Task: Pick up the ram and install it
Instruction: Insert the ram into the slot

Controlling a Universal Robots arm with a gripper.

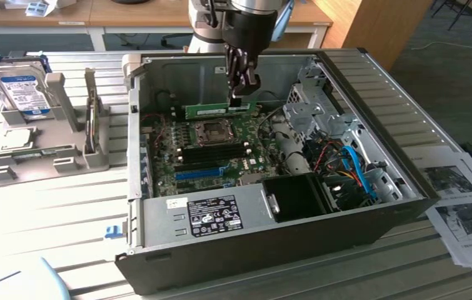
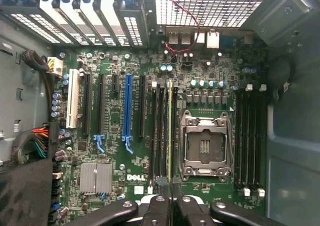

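Gripper [image 1: 237,97] clamped on ram [image 1: 215,110], ram hung level beneath it, motherboard [image 1: 206,159] below, CPU socket [image 2: 205,146] just beside.

Silver-grey arm [image 1: 251,5] with blue joint cap [image 1: 284,19], black wrist housing [image 1: 248,31], black linked pincer [image 1: 237,91], silver pivot pins [image 2: 156,199]

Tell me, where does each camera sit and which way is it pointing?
Exterior view: off the arm, raised, looking down at an angle into the open computer case; shows the arm and its jaws shut on the ram.
Wrist view: on the wrist, looking along the jaws straight at the motherboard; the jaws' dark fingers show, holding the ram edge-on.
Shared: ram, motherboard, CPU socket, blue slot.
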